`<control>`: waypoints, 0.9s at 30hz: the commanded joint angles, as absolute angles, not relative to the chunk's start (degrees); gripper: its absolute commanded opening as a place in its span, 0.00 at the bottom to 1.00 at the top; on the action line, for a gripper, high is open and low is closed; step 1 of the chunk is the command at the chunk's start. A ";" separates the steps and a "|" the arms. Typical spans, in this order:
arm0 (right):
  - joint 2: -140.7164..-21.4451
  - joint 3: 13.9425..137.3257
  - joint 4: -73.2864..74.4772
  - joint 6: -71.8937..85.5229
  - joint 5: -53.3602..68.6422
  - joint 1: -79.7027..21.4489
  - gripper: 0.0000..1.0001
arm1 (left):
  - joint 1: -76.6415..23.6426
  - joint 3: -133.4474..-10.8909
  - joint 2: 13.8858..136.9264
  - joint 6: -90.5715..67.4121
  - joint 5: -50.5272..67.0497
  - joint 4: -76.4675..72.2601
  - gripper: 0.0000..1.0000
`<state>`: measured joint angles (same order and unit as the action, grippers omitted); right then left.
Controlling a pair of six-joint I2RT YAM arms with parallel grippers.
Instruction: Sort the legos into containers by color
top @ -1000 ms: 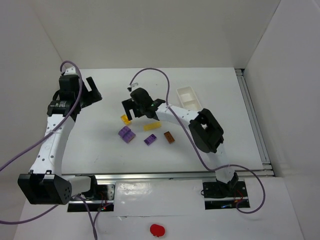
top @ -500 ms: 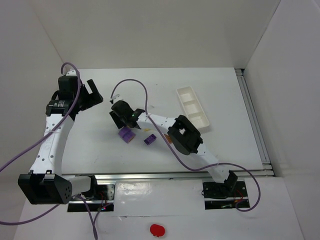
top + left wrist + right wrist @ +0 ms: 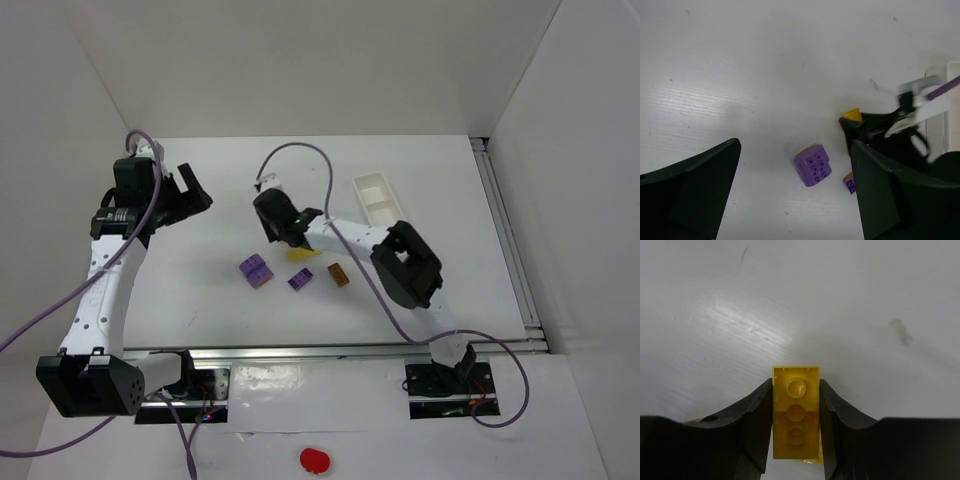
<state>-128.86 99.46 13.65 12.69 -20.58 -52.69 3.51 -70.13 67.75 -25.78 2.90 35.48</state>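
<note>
A yellow lego (image 3: 795, 412) stands on end between the pads of my right gripper (image 3: 796, 407), which is shut on it and held off the table. From above, that gripper (image 3: 283, 226) is left of the white container (image 3: 372, 190). A second yellow lego (image 3: 300, 253) lies just below it. The big purple lego (image 3: 254, 270), the small purple lego (image 3: 300, 280) and the orange-brown lego (image 3: 339, 274) rest in a row nearer the bases. My left gripper (image 3: 188, 190) hangs open at the far left. Its wrist view looks past its gripper (image 3: 795, 150) at the big purple lego (image 3: 813, 165).
The right arm's forearm (image 3: 405, 262) crosses over the near end of the container and hides it. A rail (image 3: 505, 235) runs along the table's right edge. White walls close in the back and both sides.
My right gripper swung left to the yellow lego beside the big purple one, shut on it, and has come back up and right with it. The left arm barely moved.
</note>
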 commanded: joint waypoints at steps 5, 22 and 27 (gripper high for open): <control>-109.08 88.78 4.66 18.10 -24.87 -38.26 0.33 | 0.71 -68.73 66.27 -23.99 6.95 31.99 1.00; -114.69 89.03 5.71 20.03 -29.79 -21.45 0.39 | -0.35 -65.83 70.40 -23.99 8.79 31.38 1.00; -116.10 89.64 5.27 20.57 -29.88 -20.39 0.46 | -1.40 -66.88 72.15 -23.47 8.79 31.38 1.00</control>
